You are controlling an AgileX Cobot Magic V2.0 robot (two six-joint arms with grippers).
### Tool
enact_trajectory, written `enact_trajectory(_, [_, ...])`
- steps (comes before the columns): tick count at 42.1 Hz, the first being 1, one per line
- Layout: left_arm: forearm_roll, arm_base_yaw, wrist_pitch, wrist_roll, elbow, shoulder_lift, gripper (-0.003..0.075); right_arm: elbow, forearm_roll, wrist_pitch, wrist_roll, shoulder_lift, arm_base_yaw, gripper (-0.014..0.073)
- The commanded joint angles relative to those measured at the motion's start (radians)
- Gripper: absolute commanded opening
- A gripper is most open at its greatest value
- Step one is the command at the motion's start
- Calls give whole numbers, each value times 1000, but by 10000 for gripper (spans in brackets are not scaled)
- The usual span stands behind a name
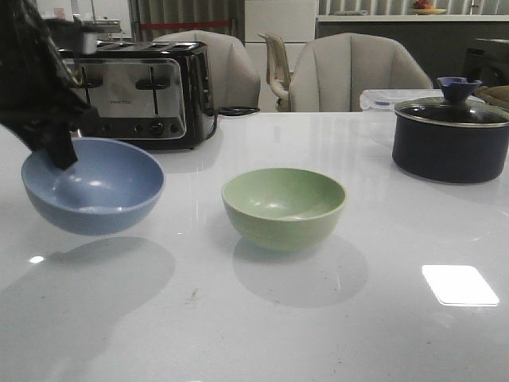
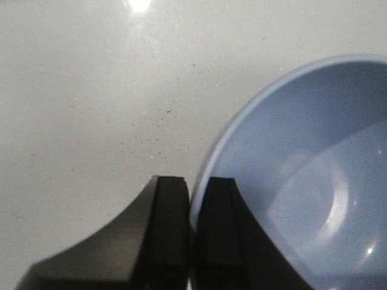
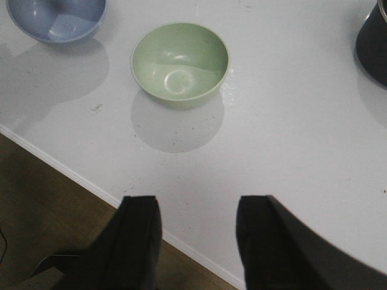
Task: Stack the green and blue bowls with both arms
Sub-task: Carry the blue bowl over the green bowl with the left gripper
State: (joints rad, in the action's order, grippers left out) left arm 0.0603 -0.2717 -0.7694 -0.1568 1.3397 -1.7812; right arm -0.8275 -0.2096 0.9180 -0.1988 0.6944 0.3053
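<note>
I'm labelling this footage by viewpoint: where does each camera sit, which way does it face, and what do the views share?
Front view: looks forward over the table at both bowls, toaster and pot; left arm shows.
Left wrist view: on the left arm, looking down; left gripper pinches the blue bowl rim.
Right wrist view: above the table's near edge; right gripper open, green bowl ahead.
Shared: front and right wrist views show both bowls.
</note>
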Motion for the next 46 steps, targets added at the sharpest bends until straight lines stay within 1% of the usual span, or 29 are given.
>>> enact_trajectory(1, [-14, -4, 27, -1, 59, 118, 101, -27, -4, -55, -9, -2, -2, 421])
enact_trajectory(6, [-102, -21, 22, -1, 116, 165, 101, -27, -4, -55, -9, -2, -2, 421])
enact_trajectory(12, [-202, -92, 23, -1, 174, 168, 101, -27, -4, -55, -9, -2, -2, 421])
enact_trajectory(20, [-209, -214, 139, -1, 182, 137, 101, -27, -4, -55, -9, -2, -2, 421])
enact_trajectory(27, [-209, -285, 172, -1, 201, 60, 101, -27, -4, -55, -9, -2, -2, 421])
enact_trajectory(32, [-221, -303, 189, -1, 215, -4, 101, -27, -4, -55, -9, -2, -2, 421])
enact_trajectory(42, [-294, -304, 278, -1, 214, -112, 101, -27, -4, -55, -9, -2, -2, 421])
enact_trajectory(46, [-315, -304, 283, -1, 214, -137, 104, -27, -4, -55, -9, -2, -2, 421])
